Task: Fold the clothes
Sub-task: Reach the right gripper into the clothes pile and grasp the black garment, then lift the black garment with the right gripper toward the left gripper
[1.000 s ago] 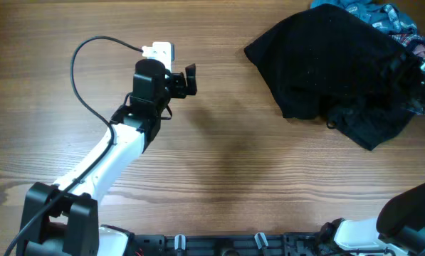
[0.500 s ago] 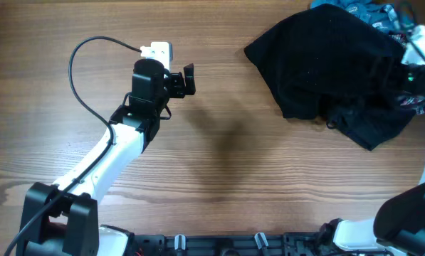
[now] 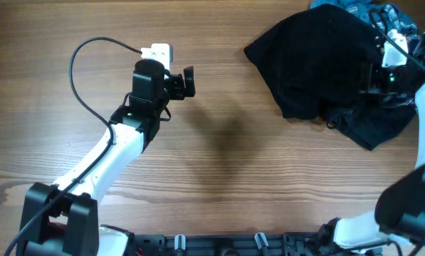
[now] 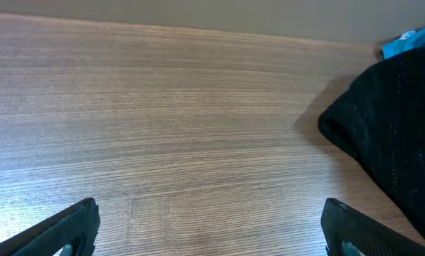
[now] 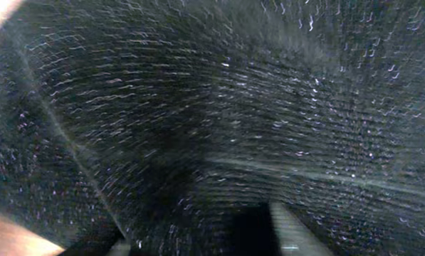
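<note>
Clothes: large black garment (image 3: pixel 312 57) heaped at the far right of the worktop (image 3: pixel 233 163), rumpled and with no fold made; outline much as a second ago. Teal-blue garment (image 3: pixel 356 6) showing at the far edge behind it. Right pincer (image 3: pixel 374 75): a second ago out at the right edge of the pile, now brought leftward and set down over the black heap. Wrist view filled edge to edge with blurred black weave, finger stubs only just showing at the bottom. Whether clenched on the cloth or merely pressed against it, cannot tell. Left pincer (image 3: pixel 187 82): released, fingers spread wide, parked over bare wood left of centre, well apart from the pile, unmoved over the same second. Reading of the change: likely the opening grasp of the job, taking hold of the black garment to drag it toward the open middle for spreading; folding proper not yet begun.
</note>
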